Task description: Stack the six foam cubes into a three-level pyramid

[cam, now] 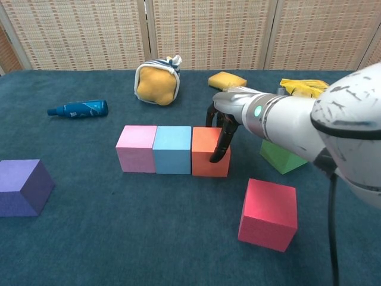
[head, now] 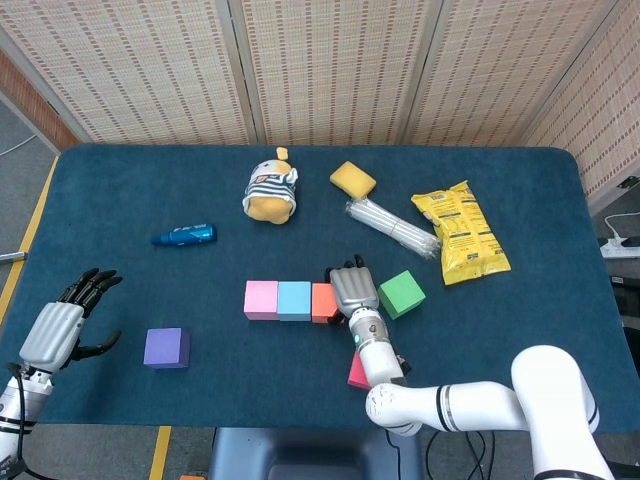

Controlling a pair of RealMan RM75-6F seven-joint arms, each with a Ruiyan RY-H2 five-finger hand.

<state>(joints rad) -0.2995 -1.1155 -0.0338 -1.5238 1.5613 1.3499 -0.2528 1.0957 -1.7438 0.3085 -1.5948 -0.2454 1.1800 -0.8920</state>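
Pink (head: 262,299), blue (head: 294,300) and orange (head: 322,301) cubes sit in a touching row at mid-table. My right hand (head: 350,289) lies over the orange cube's right end. In the chest view its fingers (cam: 221,140) hang down against the orange cube (cam: 205,152) and grip nothing. To the right of the hand stands the green cube (head: 401,294). Nearer me, the red cube (cam: 269,213) is partly hidden by my forearm in the head view. The purple cube (head: 166,347) stands alone at the left. Beyond it, my left hand (head: 62,328) hovers with its fingers spread, holding nothing.
Along the far side lie a striped plush toy (head: 270,190), a blue bottle (head: 184,235), a yellow sponge (head: 352,179), a bundle of clear tubes (head: 392,229) and a yellow snack bag (head: 459,243). The table's near edge runs just below the red cube.
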